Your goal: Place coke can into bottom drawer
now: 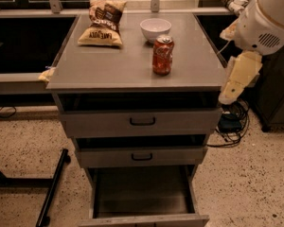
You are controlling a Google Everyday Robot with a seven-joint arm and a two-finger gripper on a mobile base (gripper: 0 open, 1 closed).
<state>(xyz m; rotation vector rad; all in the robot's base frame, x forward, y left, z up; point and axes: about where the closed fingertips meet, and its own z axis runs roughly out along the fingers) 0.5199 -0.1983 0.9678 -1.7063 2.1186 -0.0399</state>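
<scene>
On the grey cabinet top [109, 65] we see at the left a chip bag [102, 18], then a white bowl [155, 28]. Near the bowl, toward us, stands the coke can [163, 56], upright, red-orange with pale script and a silver rim. Below, the bottom drawer [142, 195] is pulled open. At the right, beside the cabinet edge, hangs the pale gripper [229, 91]; it is fully open. The floor [23, 145] is speckled.

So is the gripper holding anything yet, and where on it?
Nothing held. The coke can stands free on the cabinet top; the gripper hangs off its right edge, apart from the can.
</scene>
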